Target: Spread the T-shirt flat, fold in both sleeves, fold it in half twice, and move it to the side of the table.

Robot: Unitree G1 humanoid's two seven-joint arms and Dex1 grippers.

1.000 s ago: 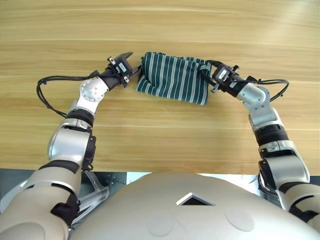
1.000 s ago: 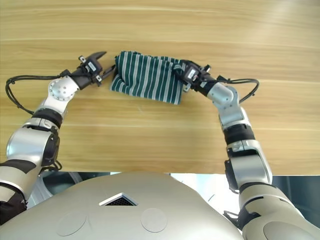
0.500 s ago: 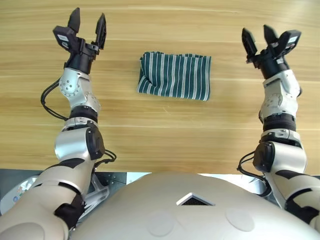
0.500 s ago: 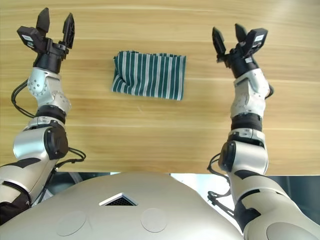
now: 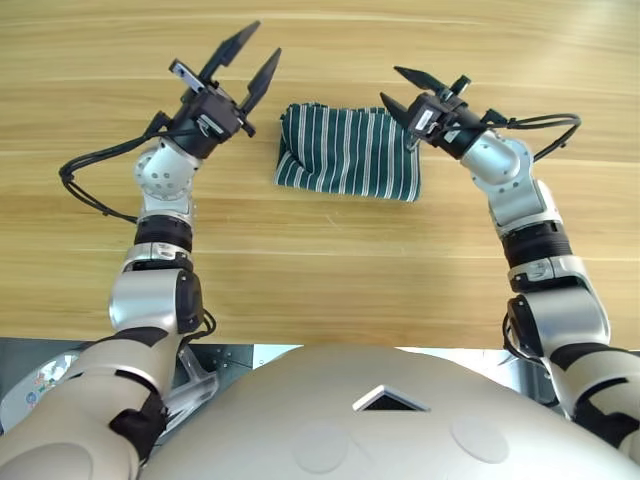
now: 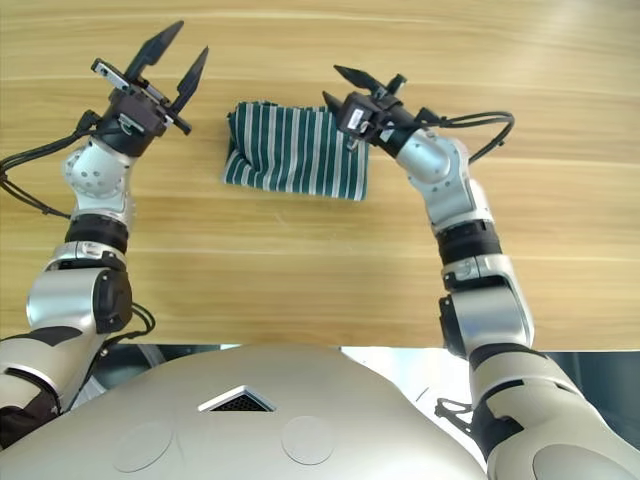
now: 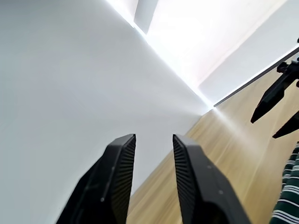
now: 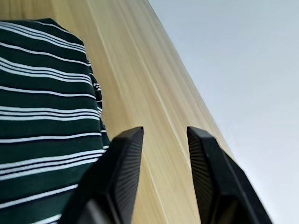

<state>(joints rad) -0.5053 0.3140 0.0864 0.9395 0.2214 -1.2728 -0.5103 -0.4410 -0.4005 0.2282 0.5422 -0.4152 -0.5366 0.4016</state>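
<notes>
The T-shirt (image 5: 348,152), dark green with thin white stripes, lies folded into a small rectangle on the wooden table (image 5: 320,280). My left gripper (image 5: 253,52) hangs open in the air just left of the shirt's left edge, fingers pointing up and away. My right gripper (image 5: 400,88) is open too, raised over the shirt's far right corner and holding nothing. In the right wrist view the striped T-shirt (image 8: 42,121) lies beside the open fingers (image 8: 122,163). The left wrist view has its open fingers (image 7: 119,172) against a pale wall, and the right gripper (image 7: 280,105) farther off.
Black cables (image 5: 95,165) loop from my left wrist over the table, and another cable (image 5: 545,125) arcs beside my right forearm. Bare wood surrounds the shirt on every side, with wide room to the far left and far right.
Both arms swung up and out from the shirt's ends a second ago, grippers open. Since then they have come back inward and now hover close to the shirt. The shirt has not moved.
</notes>
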